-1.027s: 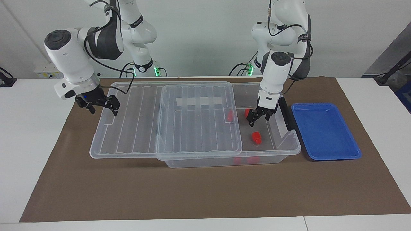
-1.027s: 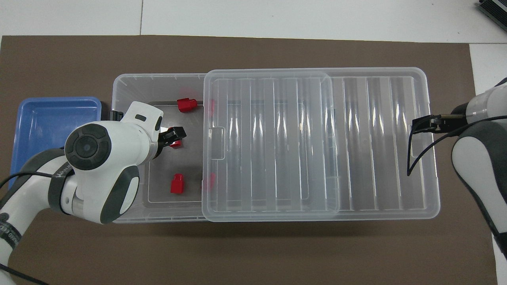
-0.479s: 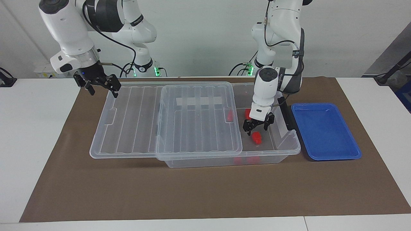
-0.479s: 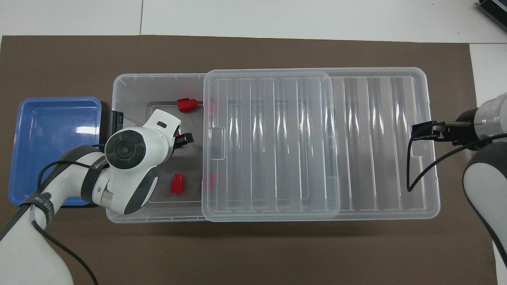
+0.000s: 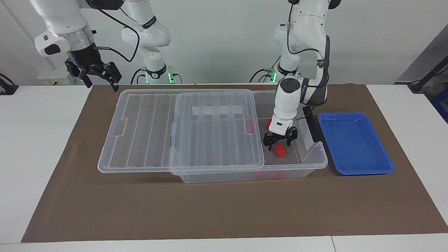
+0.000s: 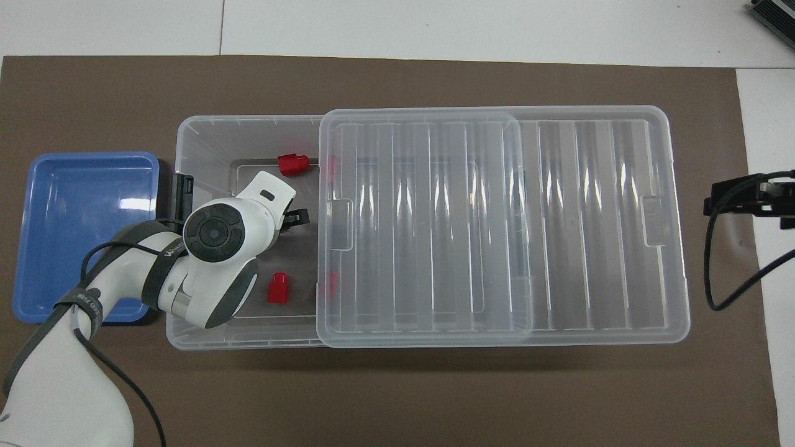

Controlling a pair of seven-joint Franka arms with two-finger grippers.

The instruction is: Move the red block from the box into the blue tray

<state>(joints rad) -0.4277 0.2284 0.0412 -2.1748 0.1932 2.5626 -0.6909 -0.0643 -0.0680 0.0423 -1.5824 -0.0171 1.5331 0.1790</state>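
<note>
Brown mat (image 5: 210, 210), clear ribbed box (image 5: 217, 133), oblong red block (image 5: 279, 150)

The box (image 5: 308, 164) sat at the centre of the facing view on the mat (image 5: 224, 210), which covered part of the table (image 5: 35, 157). Its lid (image 5: 182, 129) lay slid toward the frame's left, overhanging that end and leaving the box's right part uncovered. In that uncovered part the left gripper (image 5: 279, 142) hung low, directly above the red block (image 5: 279, 149) on the box floor. A second block (image 5: 269, 123) lay higher in the frame, and a third (image 6: 292, 164) showed near the top of the opening in the overhead view. The blue tray (image 5: 353, 143) lay just right of the box. The right gripper (image 5: 93, 72) hung at upper left, off the lid's corner
</note>
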